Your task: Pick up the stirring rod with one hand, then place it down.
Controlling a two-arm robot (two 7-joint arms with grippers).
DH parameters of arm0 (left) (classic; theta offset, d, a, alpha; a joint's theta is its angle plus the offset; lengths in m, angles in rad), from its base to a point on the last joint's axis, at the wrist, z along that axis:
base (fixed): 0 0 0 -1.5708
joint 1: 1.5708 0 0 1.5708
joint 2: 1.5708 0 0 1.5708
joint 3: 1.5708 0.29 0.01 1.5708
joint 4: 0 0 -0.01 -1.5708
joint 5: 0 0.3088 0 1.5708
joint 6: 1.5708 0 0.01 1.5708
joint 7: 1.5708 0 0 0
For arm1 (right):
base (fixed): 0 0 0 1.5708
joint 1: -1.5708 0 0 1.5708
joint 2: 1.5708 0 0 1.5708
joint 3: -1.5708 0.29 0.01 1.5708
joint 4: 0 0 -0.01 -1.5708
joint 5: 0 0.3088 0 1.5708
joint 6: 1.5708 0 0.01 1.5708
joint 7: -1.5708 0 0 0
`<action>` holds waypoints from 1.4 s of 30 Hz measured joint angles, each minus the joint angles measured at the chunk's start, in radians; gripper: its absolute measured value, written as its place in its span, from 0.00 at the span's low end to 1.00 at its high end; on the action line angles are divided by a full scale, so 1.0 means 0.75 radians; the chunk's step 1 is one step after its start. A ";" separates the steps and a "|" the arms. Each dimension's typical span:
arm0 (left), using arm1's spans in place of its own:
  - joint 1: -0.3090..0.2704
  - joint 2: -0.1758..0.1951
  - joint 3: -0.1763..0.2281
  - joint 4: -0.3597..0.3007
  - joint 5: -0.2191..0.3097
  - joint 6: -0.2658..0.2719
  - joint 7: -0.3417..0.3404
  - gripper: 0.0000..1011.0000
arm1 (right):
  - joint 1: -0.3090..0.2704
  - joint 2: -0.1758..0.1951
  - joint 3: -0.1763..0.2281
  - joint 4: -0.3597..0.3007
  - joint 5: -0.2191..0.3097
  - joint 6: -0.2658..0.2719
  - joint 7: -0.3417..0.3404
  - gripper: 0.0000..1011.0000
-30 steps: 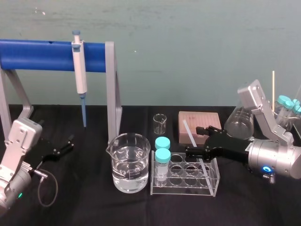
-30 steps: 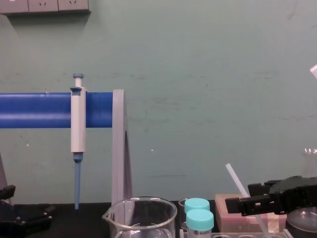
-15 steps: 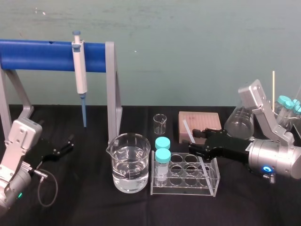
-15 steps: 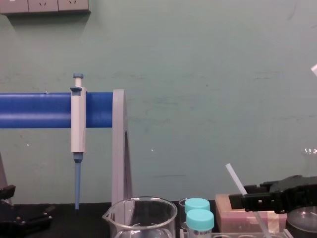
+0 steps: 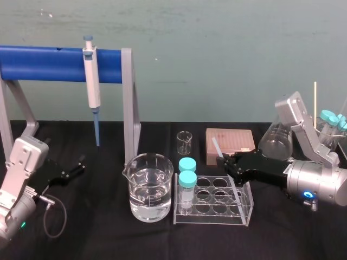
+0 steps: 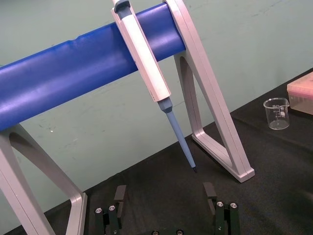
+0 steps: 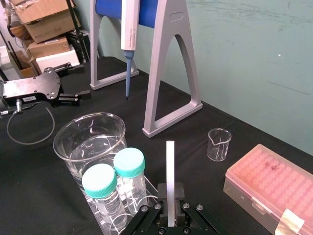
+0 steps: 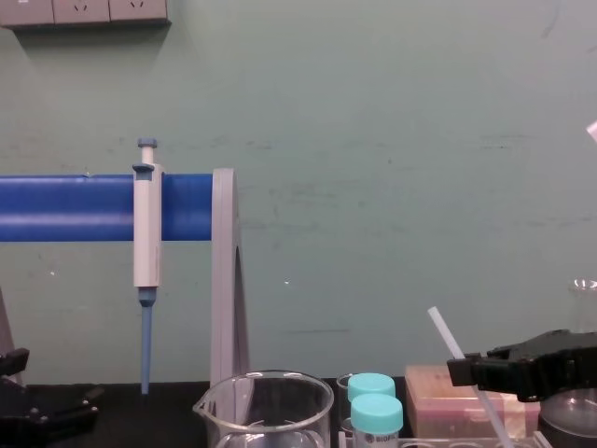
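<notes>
Left gripper (image 5: 72,169): low over the black table (image 5: 97,238) at the far left, in front of the blue-barred stand (image 5: 49,63). The left wrist view shows its 2 fingers (image 6: 120,196) spread wide, with nothing between them.

Pipette (image 5: 92,81): hangs upright on the stand's bar, blue tip down.

Centre of table: 1 large beaker (image 5: 149,187) with clear liquid, and just to its right a clear tube rack (image 5: 238,208) with 2 teal-capped vials (image 5: 187,179) at its left end. Behind the rack are 1 small empty beaker (image 5: 184,142) and a pink tip box (image 5: 230,142).

Right gripper (image 5: 226,164): reaches in from the right, above the rack's rear right part and in front of the tip box. Its jaws are pinched on the stirring rod (image 8: 448,338).

Stirring rod: still standing in the rack and tilted, upper end leaning to the left above the gripper. Its lower part slants down to the right, below the jaws, into the rack.
</notes>
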 joint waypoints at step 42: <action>0.000 0.000 0.000 0.000 0.000 0.000 0.000 0.99 | -0.299 -0.065 0.228 -0.071 0.013 -0.598 0.044 0.07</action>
